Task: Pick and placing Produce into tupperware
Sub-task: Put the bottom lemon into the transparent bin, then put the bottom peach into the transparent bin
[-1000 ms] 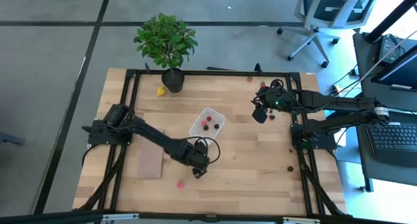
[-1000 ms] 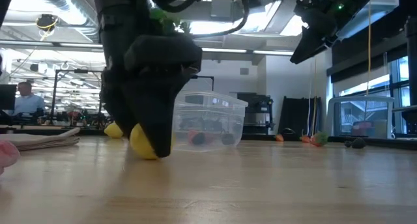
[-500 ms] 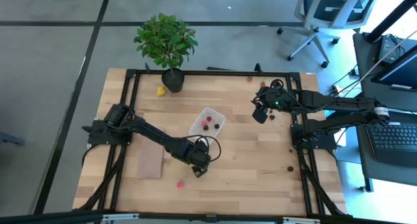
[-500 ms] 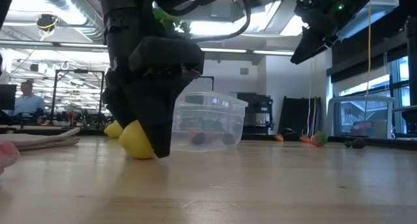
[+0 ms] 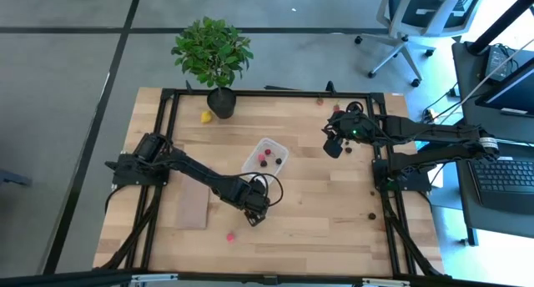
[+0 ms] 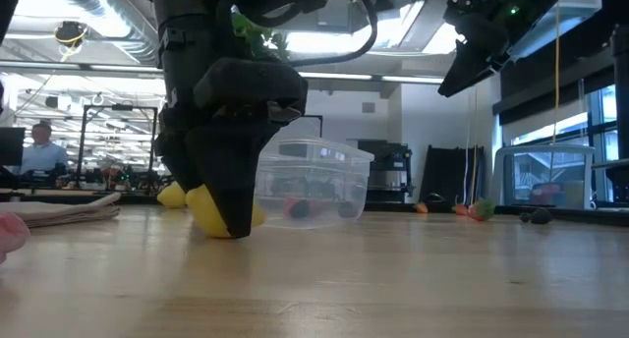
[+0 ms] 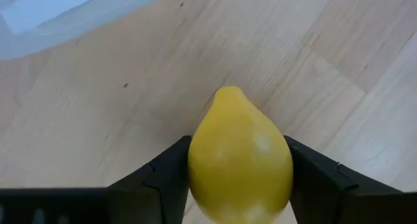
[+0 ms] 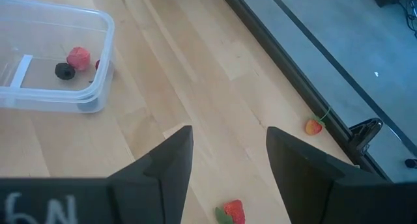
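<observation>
A yellow toy lemon [image 7: 240, 160] lies on the wooden table, between the fingers of my left gripper [image 5: 254, 217], which is shut on it near the table's front middle. In the low view the lemon [image 6: 208, 212] shows behind the dark fingers. The clear tupperware [image 5: 265, 158] stands just beyond, on its base, with red and dark produce [image 8: 71, 61] inside. My right gripper [image 5: 334, 145] hangs open, high over the table's far right, with nothing between its fingers [image 8: 166, 172]. My left gripper pinches the lemon's two bulging sides [image 7: 195, 165] between its two fingers. The fingers come from above, pointing steeply down. The lemon's underside is on the table [image 6: 211, 230], and its pointed end [image 7: 228, 92] sticks out beyond the fingertips.
A potted plant [image 5: 213, 53] stands at the far edge with a yellow piece [image 5: 206, 116] beside it. A tan folded cloth lies front left, and a pink piece [image 5: 230, 235] near the front. Small pieces [image 5: 371, 215] and a strawberry [image 8: 231, 211] lie at the right.
My left gripper has stayed in place and drawn its fingers together onto the lemon. The lemon has shifted slightly on the table between them and remains down on the wood.
</observation>
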{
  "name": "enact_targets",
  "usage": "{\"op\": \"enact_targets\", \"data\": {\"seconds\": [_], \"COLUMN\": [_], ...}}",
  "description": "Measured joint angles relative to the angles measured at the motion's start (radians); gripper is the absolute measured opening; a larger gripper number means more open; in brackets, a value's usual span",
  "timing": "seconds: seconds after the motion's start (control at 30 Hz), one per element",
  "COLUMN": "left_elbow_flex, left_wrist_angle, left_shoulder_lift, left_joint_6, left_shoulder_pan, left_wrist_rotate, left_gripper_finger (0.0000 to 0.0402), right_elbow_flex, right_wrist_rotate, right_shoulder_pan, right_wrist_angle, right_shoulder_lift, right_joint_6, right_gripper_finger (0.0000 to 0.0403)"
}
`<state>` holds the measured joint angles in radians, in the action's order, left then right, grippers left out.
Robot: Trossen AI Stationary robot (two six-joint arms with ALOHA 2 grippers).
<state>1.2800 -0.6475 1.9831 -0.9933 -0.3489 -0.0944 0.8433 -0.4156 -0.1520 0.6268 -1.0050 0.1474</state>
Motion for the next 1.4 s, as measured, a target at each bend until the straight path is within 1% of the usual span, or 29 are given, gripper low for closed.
{"op": "enact_targets", "data": {"seconds": [0.1, 0.17, 0.27, 0.33, 0.53, 0.6, 0.67, 0.73, 0.87, 1.03, 1.13, 1.27, 1.4], "left_elbow_flex": [0.018, 0.04, 0.067, 0.078, 0.08, 0.081, 0.08, 0.081, 0.08, 0.08, 0.08, 0.08, 0.08], "left_wrist_angle": [-0.009, -0.013, -0.018, -0.023, -0.063, -0.071, -0.089, -0.081, -0.077, -0.073, -0.074, -0.074, -0.075], "left_shoulder_lift": [-0.004, -0.014, -0.073, -0.111, -0.223, -0.23, -0.227, -0.213, -0.166, -0.151, -0.151, -0.151, -0.18], "left_joint_6": [0.001, 0.005, 0.021, 0.019, -0.044, -0.049, -0.047, -0.045, 0.003, 0.041, 0.043, 0.064, 0.087], "left_shoulder_pan": [0.0, -0.005, -0.012, -0.008, 0.025, 0.06, 0.099, 0.14, 0.209, 0.25, 0.266, 0.271, 0.24], "left_wrist_rotate": [0.013, 0.061, 0.049, -0.011, -0.249, -0.304, -0.322, -0.316, -0.262, -0.249, -0.25, -0.236, -0.229], "left_gripper_finger": [0.0199, 0.0199, 0.0199, 0.0199, 0.0199, 0.0199, 0.0199, 0.0199, 0.0202, 0.0232, 0.0241, 0.024, 0.0238], "right_elbow_flex": [0.0, 0.0, 0.0, 0.0, 0.0, 0.0, 0.0, 0.0, 0.0, 0.0, 0.0, 0.0, 0.0], "right_wrist_rotate": [0.0, 0.0, 0.0, 0.0, 0.0, 0.0, -0.001, -0.001, -0.001, -0.001, -0.001, -0.001, -0.001], "right_shoulder_pan": [0.0, 0.0, 0.0, 0.0, 0.0, 0.0, 0.0, 0.0, 0.0, 0.0, 0.0, 0.0, 0.0], "right_wrist_angle": [0.0, 0.0, 0.0, 0.0, 0.0, 0.0, -0.001, -0.001, 0.0, 0.0, 0.0, 0.001, 0.001], "right_shoulder_lift": [0.0, 0.0, 0.0, 0.0, 0.0, 0.0, 0.0, 0.0, 0.0, 0.0, 0.0, 0.0, 0.0], "right_joint_6": [0.0, 0.0, 0.0, -0.002, -0.005, -0.005, -0.007, -0.007, -0.003, -0.002, 0.0, 0.0, 0.0], "right_gripper_finger": [0.0197, 0.0197, 0.0197, 0.0197, 0.0197, 0.0197, 0.0197, 0.0197, 0.0197, 0.0197, 0.0197, 0.0197, 0.0197]}}
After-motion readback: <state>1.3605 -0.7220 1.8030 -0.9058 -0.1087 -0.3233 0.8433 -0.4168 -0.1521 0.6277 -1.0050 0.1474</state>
